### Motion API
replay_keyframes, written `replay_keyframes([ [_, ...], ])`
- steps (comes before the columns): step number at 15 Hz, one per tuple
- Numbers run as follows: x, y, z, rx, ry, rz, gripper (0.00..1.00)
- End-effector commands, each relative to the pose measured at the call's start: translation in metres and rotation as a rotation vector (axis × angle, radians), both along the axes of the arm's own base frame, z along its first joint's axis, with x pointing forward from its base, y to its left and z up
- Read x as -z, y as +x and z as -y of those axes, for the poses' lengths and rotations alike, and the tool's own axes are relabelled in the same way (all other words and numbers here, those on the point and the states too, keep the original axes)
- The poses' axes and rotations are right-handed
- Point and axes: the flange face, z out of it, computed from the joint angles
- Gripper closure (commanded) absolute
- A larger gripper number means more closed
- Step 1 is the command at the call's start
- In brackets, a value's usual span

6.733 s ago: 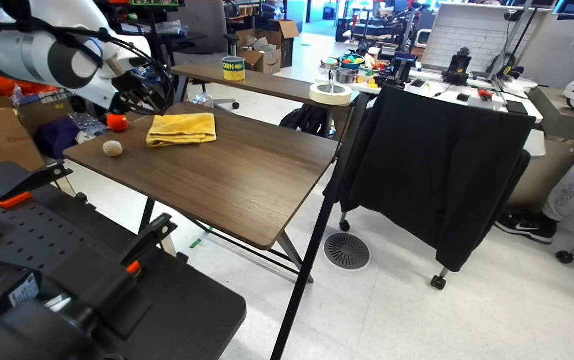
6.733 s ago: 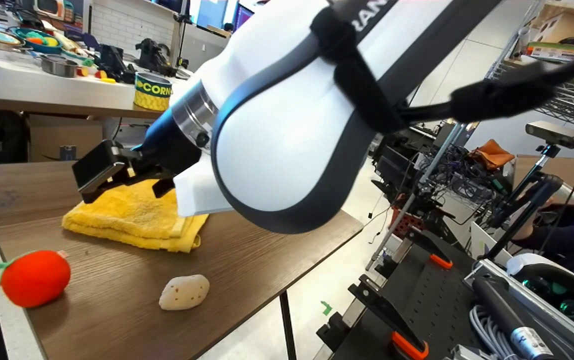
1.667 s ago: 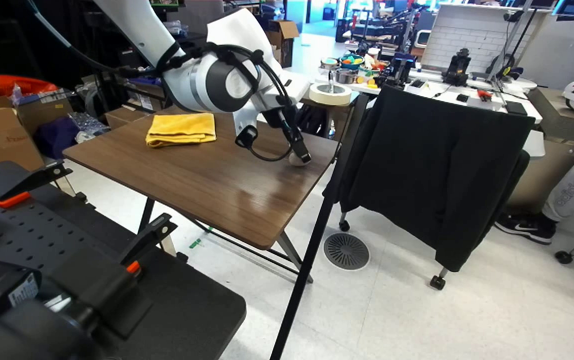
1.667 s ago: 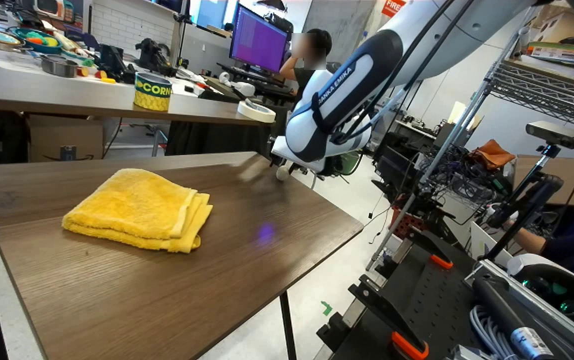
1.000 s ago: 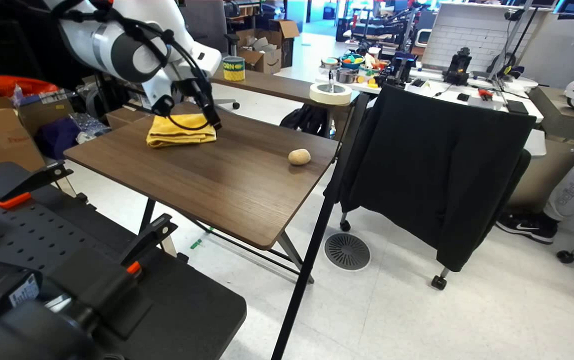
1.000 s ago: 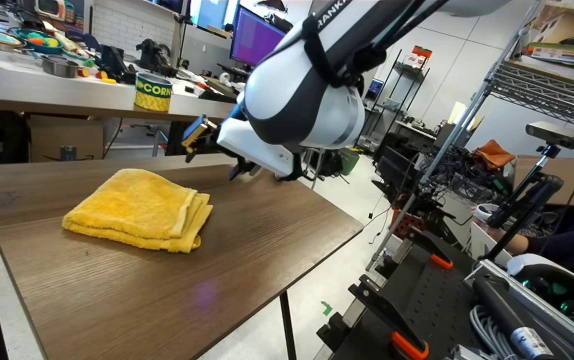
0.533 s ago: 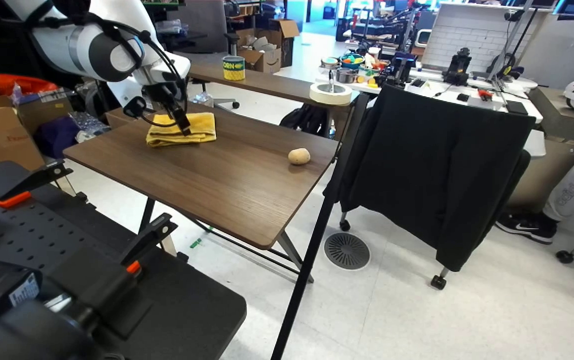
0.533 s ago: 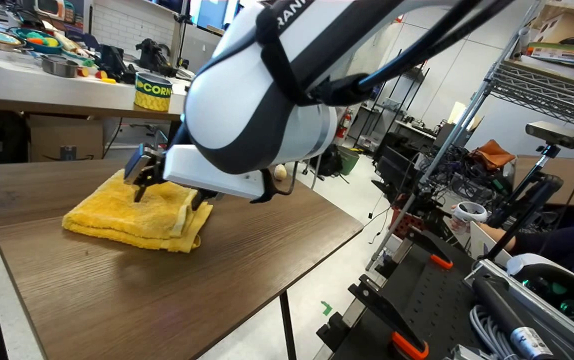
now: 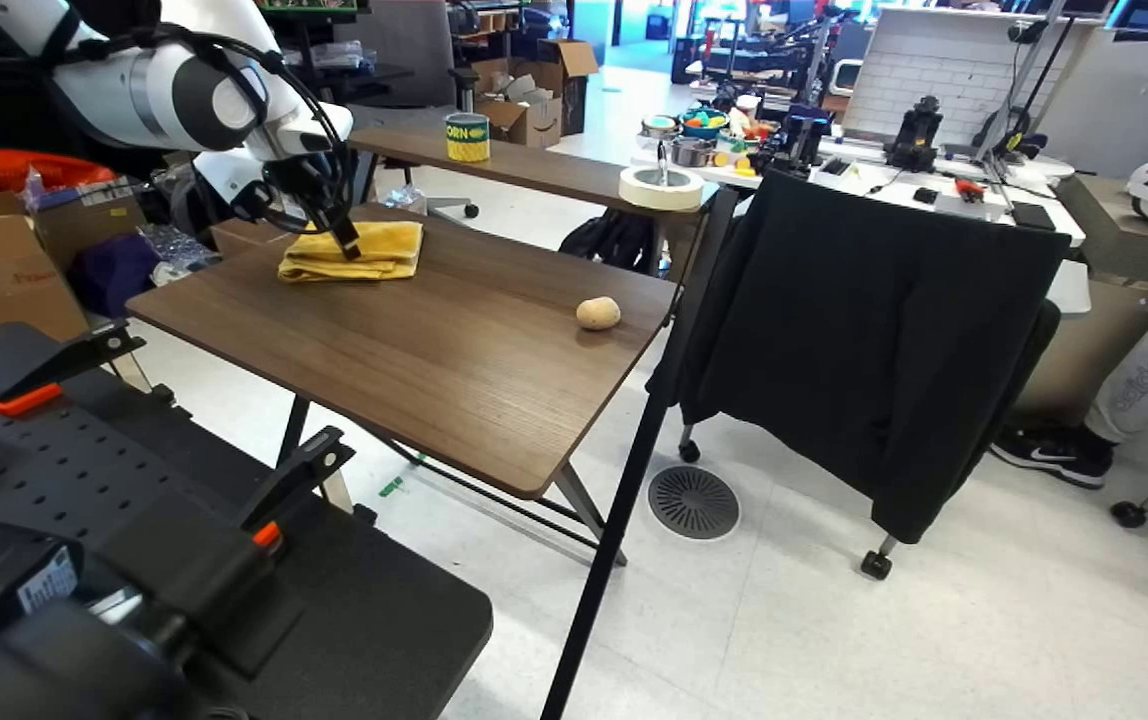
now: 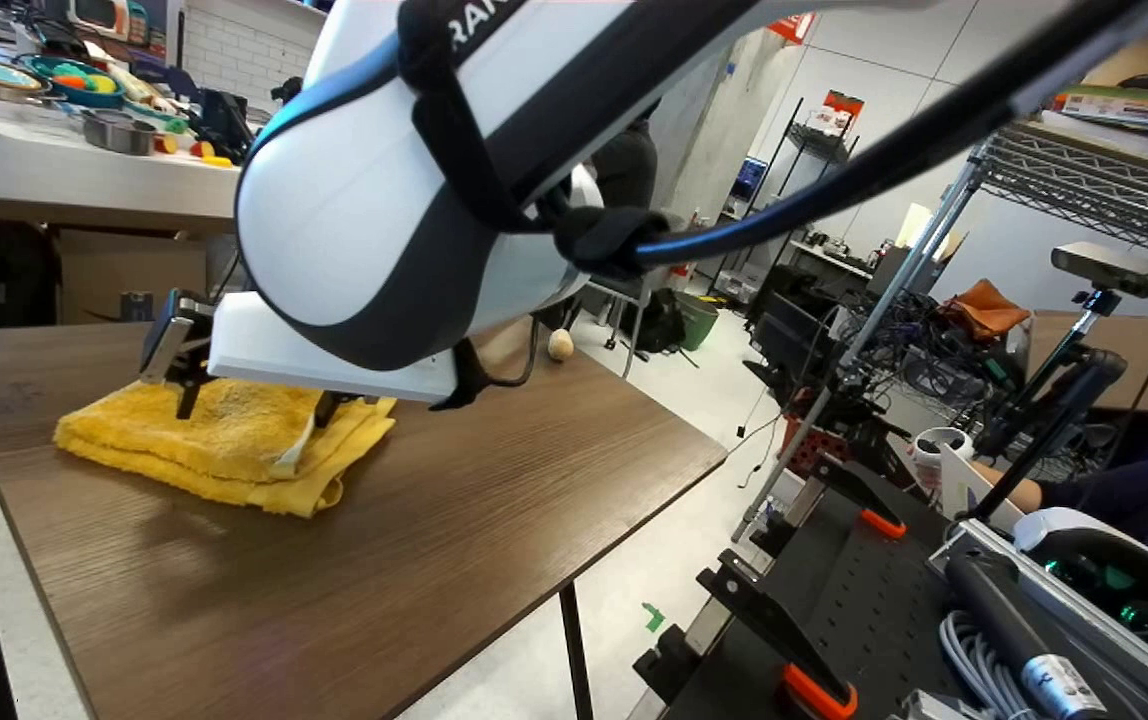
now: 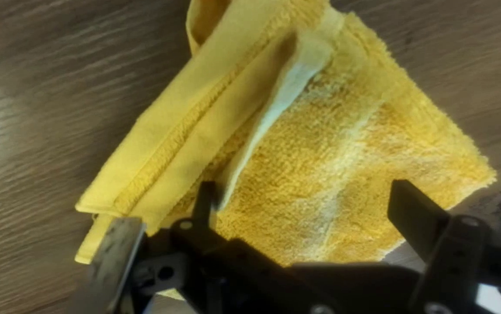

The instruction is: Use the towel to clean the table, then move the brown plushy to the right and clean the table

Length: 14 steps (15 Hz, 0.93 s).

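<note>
White arm (image 9: 179, 95) bent over towel (image 9: 390, 248), 2-fingered pincer (image 11: 305, 192) downward and wide.

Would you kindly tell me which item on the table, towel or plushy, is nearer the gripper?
The yellow towel: it lies beneath the open gripper; the brown plushy sits apart, across the table.

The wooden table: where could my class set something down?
In an exterior view, the table is bare between the yellow towel and the brown plushy, and along its near edge. It is crowded at the towel, with the spread fingers over it; only a narrow strip separates the plushy from the right-hand edge.
</note>
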Motion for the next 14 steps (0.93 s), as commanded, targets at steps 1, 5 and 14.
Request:
replay_keyframes([
  [1,0.001,-0.002,0.004,-0.003,0.006,-0.034,0.0],
  [5,0.026,-0.041,0.012,-0.12,0.026,-0.191,0.0],
  [14,0.048,-0.189,0.02,-0.48,-0.079,-0.381,0.0],
])
